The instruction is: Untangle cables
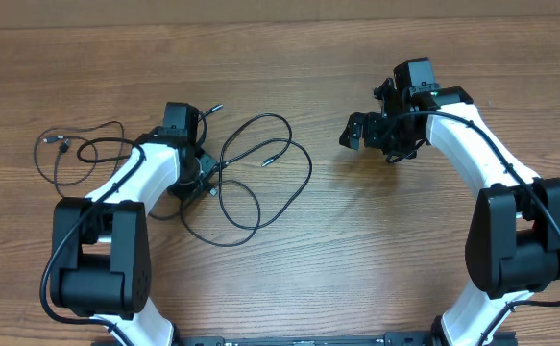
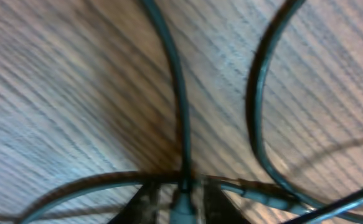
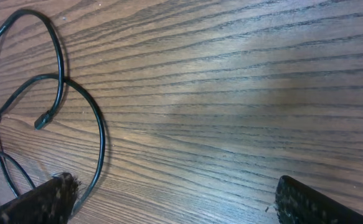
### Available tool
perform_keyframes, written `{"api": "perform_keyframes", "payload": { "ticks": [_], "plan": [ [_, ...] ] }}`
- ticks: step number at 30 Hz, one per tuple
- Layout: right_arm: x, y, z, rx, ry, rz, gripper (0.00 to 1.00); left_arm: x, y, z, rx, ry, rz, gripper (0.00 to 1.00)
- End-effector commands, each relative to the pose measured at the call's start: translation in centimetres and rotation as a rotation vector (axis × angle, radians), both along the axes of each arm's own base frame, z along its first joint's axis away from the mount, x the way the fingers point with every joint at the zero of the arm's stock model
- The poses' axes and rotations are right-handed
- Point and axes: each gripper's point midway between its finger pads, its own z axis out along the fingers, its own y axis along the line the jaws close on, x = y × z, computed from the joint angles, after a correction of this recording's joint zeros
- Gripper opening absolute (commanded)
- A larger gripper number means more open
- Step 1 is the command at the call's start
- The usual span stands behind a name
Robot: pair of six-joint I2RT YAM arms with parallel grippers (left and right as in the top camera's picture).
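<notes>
The left gripper (image 2: 181, 206) hides where the cables (image 1: 260, 173) cross; its blurred jaws flank one strand, grasp cannot be told. Loops overlap, count unclear; the right gripper (image 3: 181, 208) gapes wide

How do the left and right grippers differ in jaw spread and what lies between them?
The left gripper has narrow jaws, the right gripper wide ones. A strand of the cables runs between the left's fingers; only table lies between the right's. Both face it.
</notes>
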Motion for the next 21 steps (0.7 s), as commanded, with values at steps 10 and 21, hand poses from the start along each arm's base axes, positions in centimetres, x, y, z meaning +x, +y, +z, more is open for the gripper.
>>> {"api": "perform_keyframes", "payload": {
  "ticks": [10, 21],
  "plan": [
    [0.1, 0.0, 0.8, -0.003, -0.024, -0.001, 1.0, -2.6, -1.5, -3.9, -0.093, 0.136, 0.001, 0.36],
    [0.1, 0.0, 0.8, -0.003, -0.025, 0.0, 1.0, -4.1, -2.0, -3.9, -0.145, 0.204, 0.008, 0.6]
  ]
}}
